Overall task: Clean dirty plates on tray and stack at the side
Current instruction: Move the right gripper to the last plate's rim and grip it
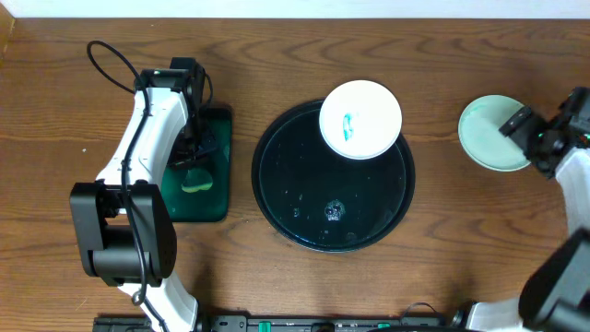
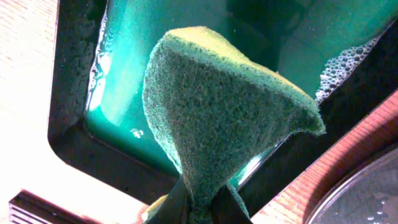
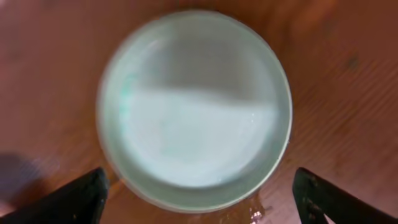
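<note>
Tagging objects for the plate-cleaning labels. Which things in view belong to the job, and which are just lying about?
Job:
white plate, teal smear, at the far edge of the black tray
mint plate, on the table at right
sponge, pinched in the left gripper
green tray of soapy water

Lying about:
nothing loose that I can see, only the wooden table itself

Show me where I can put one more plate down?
Bare wood between the tray and the mint plate. The tray's lower half, below the white plate, is free too, though wet. Crowded on the left: green tray, sponge, left arm.
</note>
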Robot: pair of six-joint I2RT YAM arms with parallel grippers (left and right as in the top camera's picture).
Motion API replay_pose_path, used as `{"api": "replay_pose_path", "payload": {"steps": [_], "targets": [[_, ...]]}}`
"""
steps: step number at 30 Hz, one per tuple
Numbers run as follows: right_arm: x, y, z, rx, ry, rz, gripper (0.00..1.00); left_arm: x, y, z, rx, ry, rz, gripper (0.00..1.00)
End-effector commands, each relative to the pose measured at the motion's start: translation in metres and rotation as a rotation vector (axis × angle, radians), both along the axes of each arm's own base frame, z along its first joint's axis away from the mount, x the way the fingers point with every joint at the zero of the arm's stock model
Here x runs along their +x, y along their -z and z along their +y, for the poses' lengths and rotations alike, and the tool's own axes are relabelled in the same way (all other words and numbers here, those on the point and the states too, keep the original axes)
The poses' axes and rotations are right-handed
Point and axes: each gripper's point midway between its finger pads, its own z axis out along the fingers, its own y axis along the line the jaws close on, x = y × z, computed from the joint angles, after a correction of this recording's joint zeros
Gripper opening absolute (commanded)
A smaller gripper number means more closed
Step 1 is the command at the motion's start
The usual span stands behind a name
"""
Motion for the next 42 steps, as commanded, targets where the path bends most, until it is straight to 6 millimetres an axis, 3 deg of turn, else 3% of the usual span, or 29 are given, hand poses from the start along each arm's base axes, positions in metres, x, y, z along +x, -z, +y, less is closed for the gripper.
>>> {"api": "replay_pose_path", "payload": {"steps": [1, 4, 8, 11, 17, 21, 25, 33, 37, 42], "targets": [[-0.005, -0.056, 0.011, -0.092, -0.084, -0.077, 0.99, -0.002, 0.001, 0.0, 0.001, 0.007, 0.012, 0.07], [-0.016, -0.069, 0.031, -0.072, -0.145, -0.083, 0.99, -0.002, 0.001, 0.0, 0.001, 0.007, 0.012, 0.07], [-0.021, -0.086, 0.109, 0.104, -0.416, -0.149, 0.99, -0.002, 0.001, 0.0, 0.001, 0.007, 0.012, 0.08], [-0.024, -0.087, 0.152, 0.206, -0.54, -0.162, 0.99, -0.002, 0.001, 0.0, 0.001, 0.007, 0.012, 0.07], [-0.02, -0.047, 0.186, 0.147, -0.652, -0.048, 0.94, -0.002, 0.001, 0.0, 0.001, 0.007, 0.01, 0.07], [0.005, -0.028, 0.221, 0.069, -0.848, -0.087, 0.89, -0.001, 0.001, 0.0, 0.001, 0.008, 0.008, 0.07], [0.029, -0.009, 0.238, 0.049, -0.895, -0.124, 0.9, -0.001, 0.001, 0.0, 0.001, 0.007, 0.008, 0.07], [0.056, 0.046, 0.244, 0.09, -0.892, -0.103, 0.81, -0.001, 0.001, 0.0, 0.001, 0.008, 0.008, 0.07], [0.065, 0.056, 0.257, 0.146, -0.942, -0.154, 0.79, -0.001, 0.001, 0.0, 0.001, 0.008, 0.008, 0.07], [0.072, 0.067, 0.266, 0.16, -0.96, -0.177, 0.68, -0.001, 0.001, 0.0, 0.001, 0.008, 0.008, 0.07]]}}
